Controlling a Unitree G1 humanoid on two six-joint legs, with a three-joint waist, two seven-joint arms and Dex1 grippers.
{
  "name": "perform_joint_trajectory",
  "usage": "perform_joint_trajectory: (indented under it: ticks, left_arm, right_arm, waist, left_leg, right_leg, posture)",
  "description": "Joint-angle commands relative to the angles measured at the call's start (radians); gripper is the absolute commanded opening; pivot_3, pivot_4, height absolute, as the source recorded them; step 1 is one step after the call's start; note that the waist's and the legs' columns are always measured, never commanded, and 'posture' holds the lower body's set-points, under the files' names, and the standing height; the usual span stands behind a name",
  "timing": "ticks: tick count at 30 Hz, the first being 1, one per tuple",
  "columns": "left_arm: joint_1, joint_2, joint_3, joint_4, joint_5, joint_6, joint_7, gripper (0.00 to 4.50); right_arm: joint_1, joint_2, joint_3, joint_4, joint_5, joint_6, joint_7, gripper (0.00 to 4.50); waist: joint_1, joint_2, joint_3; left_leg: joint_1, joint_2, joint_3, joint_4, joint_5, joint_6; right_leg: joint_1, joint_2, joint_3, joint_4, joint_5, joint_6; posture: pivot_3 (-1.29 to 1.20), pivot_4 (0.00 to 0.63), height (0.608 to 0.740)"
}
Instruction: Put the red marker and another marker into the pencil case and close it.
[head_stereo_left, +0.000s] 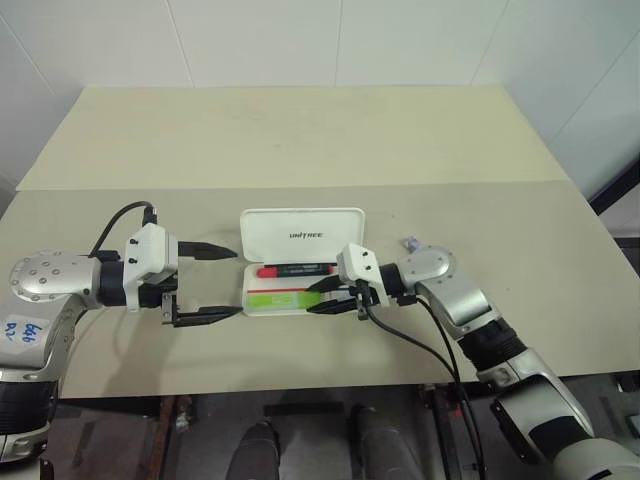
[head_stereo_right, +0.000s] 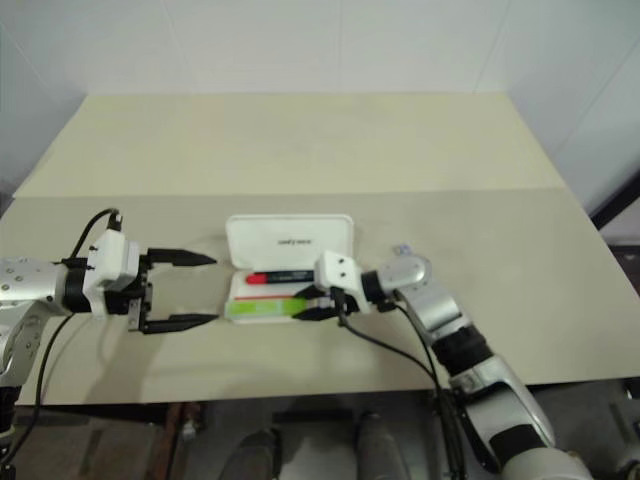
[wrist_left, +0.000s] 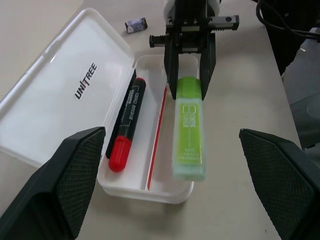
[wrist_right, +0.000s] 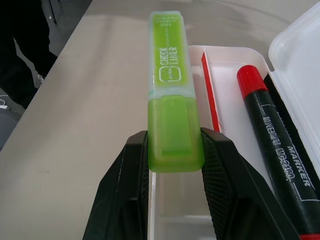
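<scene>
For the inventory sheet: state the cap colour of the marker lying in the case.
Red cap on the red marker, black barrel; clearest in the left wrist view.

**Materials and finishes**

Pencil case (wrist_left: 60, 100): white plastic, smooth, slightly glossy, faintly translucent at the rim. Green highlighter (wrist_right: 170, 95): translucent glossy plastic, cap end more opaque. Red marker (wrist_left: 125, 125): matt black printed barrel, smooth red plastic cap. Right gripper (wrist_right: 172, 165) fingers (wrist_right: 125, 190): black, matt, finely textured. Left gripper pads (wrist_left: 65, 175): black cross-hatched texture. Table (head_stereo_left: 300, 130): pale, matt, smooth laminate-like surface.
</scene>
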Motion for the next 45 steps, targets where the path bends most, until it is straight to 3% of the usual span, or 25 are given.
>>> perform_joint_trajectory:
  ticks: [1,13,17,23,30,37,43,45]
  left_arm:
    - [0.007,-0.004,0.015,-0.035,-0.020,0.004,0.014,4.50]
    - [0.008,-0.012,0.009,-0.052,-0.025,0.015,0.031,4.50]
    - [0.005,-0.018,0.004,-0.053,-0.023,0.017,0.030,4.50]
    - [-0.001,-0.019,0.000,-0.050,-0.023,0.018,0.027,4.50]
    - [-0.017,-0.025,-0.011,-0.040,-0.021,0.016,0.024,4.50]
    - [-0.020,-0.038,-0.020,-0.040,-0.022,0.012,0.026,4.50]
    - [-0.046,-0.065,-0.041,-0.035,-0.028,0.030,0.040,4.50]
    - [-0.057,-0.077,-0.055,-0.031,-0.022,0.031,0.042,4.50]
  right_arm:
    - [-0.034,0.006,-0.019,0.036,-0.009,-0.043,0.018,1.10]
    - [-0.048,0.030,-0.016,0.083,-0.026,-0.073,0.033,1.10]
    - [-0.060,0.051,-0.038,0.094,-0.024,-0.111,-0.003,2.42]
    - [-0.080,0.066,-0.066,0.064,-0.009,-0.098,-0.023,2.42]
    - [-0.079,0.049,-0.134,-0.116,0.062,0.016,-0.052,2.42]
    - [0.077,-0.103,-0.277,-0.405,0.170,0.218,-0.115,2.42]
    - [0.225,-0.280,-0.421,-0.351,0.151,0.238,-0.181,2.42]
    - [0.239,-0.307,-0.453,-0.275,0.130,0.204,-0.208,2.79]
  waist:
    - [-0.001,0.000,0.000]
    - [-0.003,0.000,0.000]
    - [-0.004,0.000,0.000]
    - [-0.010,0.000,0.000]
    - [-0.017,0.001,0.000]
    - [-0.001,0.001,0.000]
    - [0.006,0.001,0.000]
    - [0.001,0.001,0.000]
  left_leg:
    - [0.000,0.000,0.000,0.000,0.000,0.000]
    - [0.001,0.000,0.000,0.000,0.000,0.000]
    - [0.001,0.000,0.000,0.000,0.000,0.000]
    - [0.001,0.000,0.000,0.000,0.000,0.000]
    - [0.000,0.000,0.000,0.000,0.000,0.000]
    - [-0.001,0.000,-0.001,-0.001,0.000,-0.001]
    - [-0.001,0.000,0.000,0.000,-0.001,-0.001]
    - [0.000,0.000,0.000,0.001,-0.001,-0.001]
  right_leg:
    - [0.000,0.000,0.000,0.000,0.000,0.000]
    - [0.000,0.000,0.000,0.001,0.000,0.000]
    - [0.000,0.000,0.000,0.001,0.000,0.000]
    - [0.000,0.000,0.000,0.001,0.001,0.002]
    - [0.000,0.000,0.000,0.001,0.002,0.005]
    - [0.000,0.000,-0.001,0.000,0.002,0.005]
    - [0.000,0.000,0.000,-0.002,-0.002,-0.003]
    - [0.001,0.000,0.000,-0.002,-0.002,-0.003]
  posture:
    - [0.00,0.150,0.740]
    - [0.00,0.150,0.740]
    - [0.00,0.150,0.740]
    - [0.00,0.150,0.740]
    - [0.00,0.150,0.740]
    - [0.00,0.150,0.740]
    - [0.00,0.150,0.740]
    - [0.00,0.150,0.740]
